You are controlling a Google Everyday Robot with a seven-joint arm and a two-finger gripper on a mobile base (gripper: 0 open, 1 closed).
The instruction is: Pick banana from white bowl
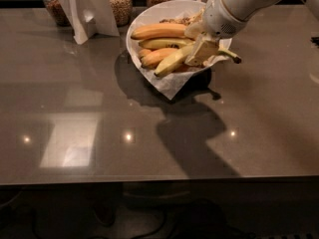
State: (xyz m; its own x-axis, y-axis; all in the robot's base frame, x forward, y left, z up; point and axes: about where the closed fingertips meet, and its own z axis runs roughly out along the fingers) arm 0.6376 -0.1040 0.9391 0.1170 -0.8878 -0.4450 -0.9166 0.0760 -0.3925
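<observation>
The white bowl point(133, 30) stands at the back middle of the table, lined with a paper napkin point(169, 87) that hangs over its front rim. The long, pale yellow-green banana point(172, 62) lies across the bowl's front. Its left end is at the front rim and its dark stem tip point(238, 60) sticks out past the right rim. My gripper point(202, 50) comes in from the upper right on the white arm point(239, 4). It is down in the bowl, part open over the banana's middle. Shorter orange-yellow bananas point(158, 31) lie behind it.
Glass jars of grain point(119, 4) stand behind the bowl along the table's back edge. A folded white paper stand point(87, 11) is to the bowl's left. The dark glossy table point(75, 133) stretches toward the front edge, with light reflections on it.
</observation>
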